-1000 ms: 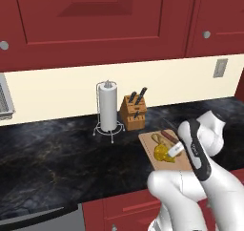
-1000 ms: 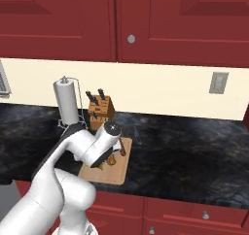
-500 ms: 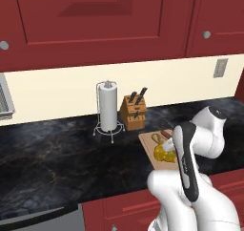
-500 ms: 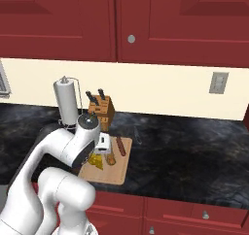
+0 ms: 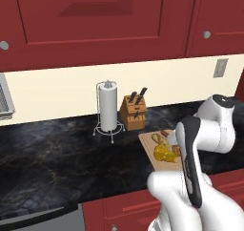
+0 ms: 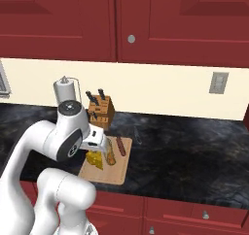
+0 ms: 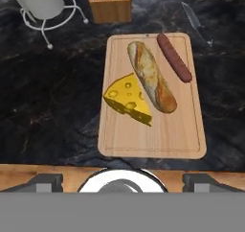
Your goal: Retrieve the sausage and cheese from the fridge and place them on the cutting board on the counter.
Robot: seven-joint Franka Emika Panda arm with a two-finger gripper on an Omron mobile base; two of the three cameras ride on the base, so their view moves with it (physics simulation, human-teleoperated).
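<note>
The tan cutting board [image 7: 158, 135] lies on the black marbled counter [image 7: 48, 106]. On it rest the yellow cheese [image 7: 128, 99] wedge at the left and the dark red sausage [image 7: 174, 57] at the far right edge, with a baguette [image 7: 150, 77] between them. My gripper [image 7: 123, 180] hovers open above the board's near edge with nothing between its fingers. From the right base view the gripper [image 6: 99, 144] hangs over the cheese [image 6: 95, 159], with the sausage [image 6: 120, 145] beside it on the board [image 6: 114, 173]. My arm partly hides the board [image 5: 147, 141], baguette and sausage in the left base view. The fridge is out of view.
A wooden knife block [image 7: 109, 3] and a paper towel holder [image 7: 43, 5] stand behind the board against the wall. A loose knife [image 7: 195, 22] lies on the counter to the right of the board. Red cabinets [image 5: 95, 15] hang overhead, and an outlet [image 6: 218, 82] is on the wall.
My arm has drawn back and up from the board toward the base. The cheese, baguette and sausage stay where they lay. The jaws remain open.
</note>
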